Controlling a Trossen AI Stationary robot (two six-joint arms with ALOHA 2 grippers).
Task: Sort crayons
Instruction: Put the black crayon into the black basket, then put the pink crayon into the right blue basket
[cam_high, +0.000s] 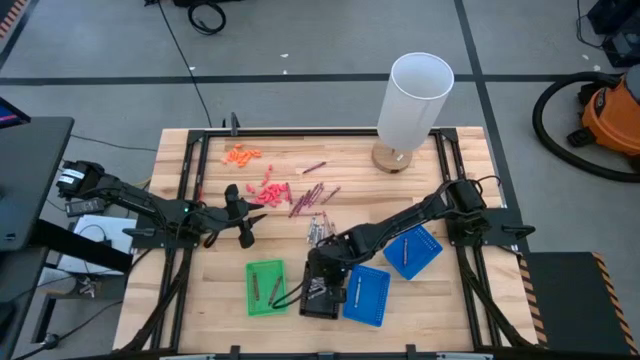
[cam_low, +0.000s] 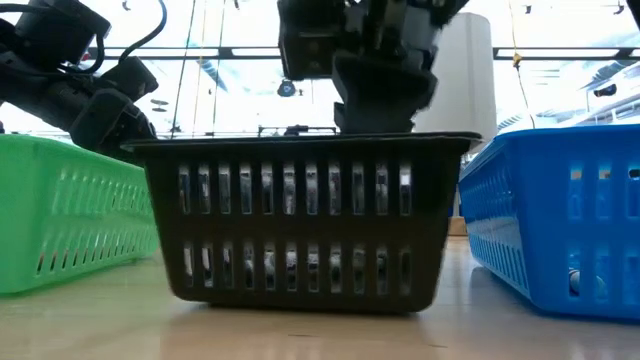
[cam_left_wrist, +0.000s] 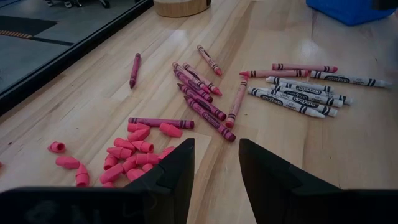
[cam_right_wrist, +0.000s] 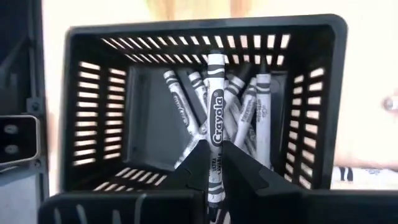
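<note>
My right gripper (cam_right_wrist: 214, 163) pinches a grey crayon (cam_right_wrist: 215, 118) between its fingers, poised over the black basket (cam_right_wrist: 93, 124) where other grey crayons (cam_right_wrist: 249, 112) lie; the drop step, I judge. Next I need only part the fingers. My left gripper (cam_left_wrist: 216, 163), fingers spread, waits just short of the maroon crayons (cam_left_wrist: 202, 99): slim, paper-wrapped sticks on smooth wood.

We read one brand clearly: "Crayola", printed lengthwise on the paper wrapper of the grey crayon (cam_right_wrist: 215, 124) standing upright over the black basket (cam_right_wrist: 311, 93). The wrappers of the loose crayons (cam_left_wrist: 298, 99) on the table (cam_left_wrist: 348, 162) carried dark printed labels, and on some we could make out the same brand.
</note>
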